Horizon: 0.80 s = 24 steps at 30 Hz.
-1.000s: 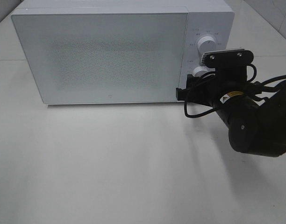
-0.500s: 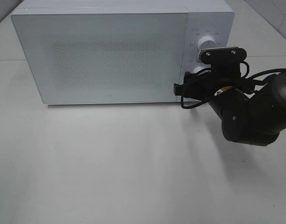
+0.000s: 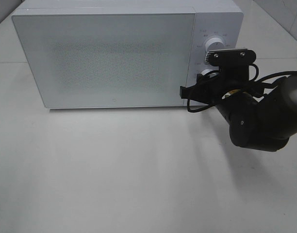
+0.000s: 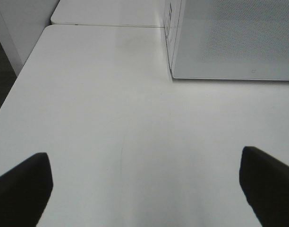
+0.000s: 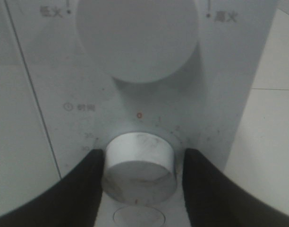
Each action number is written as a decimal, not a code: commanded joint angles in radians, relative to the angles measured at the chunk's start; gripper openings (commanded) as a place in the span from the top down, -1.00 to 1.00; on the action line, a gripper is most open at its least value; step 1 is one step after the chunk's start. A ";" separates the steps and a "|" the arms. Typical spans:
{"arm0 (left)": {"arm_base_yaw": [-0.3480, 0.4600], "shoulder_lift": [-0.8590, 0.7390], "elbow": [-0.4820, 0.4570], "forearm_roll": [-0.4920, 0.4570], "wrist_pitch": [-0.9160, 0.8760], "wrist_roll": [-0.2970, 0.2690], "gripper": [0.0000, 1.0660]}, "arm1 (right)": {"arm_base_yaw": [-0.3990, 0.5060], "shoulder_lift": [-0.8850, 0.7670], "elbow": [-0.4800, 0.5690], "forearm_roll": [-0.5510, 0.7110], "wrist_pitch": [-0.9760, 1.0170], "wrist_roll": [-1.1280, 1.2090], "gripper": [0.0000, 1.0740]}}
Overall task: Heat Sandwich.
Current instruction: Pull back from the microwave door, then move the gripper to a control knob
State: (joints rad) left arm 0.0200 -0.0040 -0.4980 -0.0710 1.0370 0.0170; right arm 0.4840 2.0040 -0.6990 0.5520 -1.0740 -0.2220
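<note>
The right arm (image 3: 259, 121) has moved in closer to the microwave (image 3: 109, 53) and sits a bit higher now. Its fingers (image 5: 85, 187) have pulled inward and now sit close beside the lower knob (image 5: 140, 163), one on each side.

The right arm (image 3: 260, 121) reaches in from the right side, its forearm angled out toward the front. The right gripper (image 5: 143, 165) sets its fingers (image 5: 83, 189) close on either side of a round knob (image 5: 137, 151); whether both press on it is unclear. The left gripper (image 4: 144, 189) points downward with its fingers spread wide apart.
</note>
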 commanded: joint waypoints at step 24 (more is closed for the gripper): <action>0.000 -0.025 0.002 0.001 -0.003 -0.004 -0.90 | -0.004 0.002 -0.012 0.007 -0.044 0.212 0.87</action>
State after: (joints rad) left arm 0.0200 -0.0040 -0.4980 -0.0710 1.0370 0.0170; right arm 0.4870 2.0040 -0.6990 0.5460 -1.0730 -0.1010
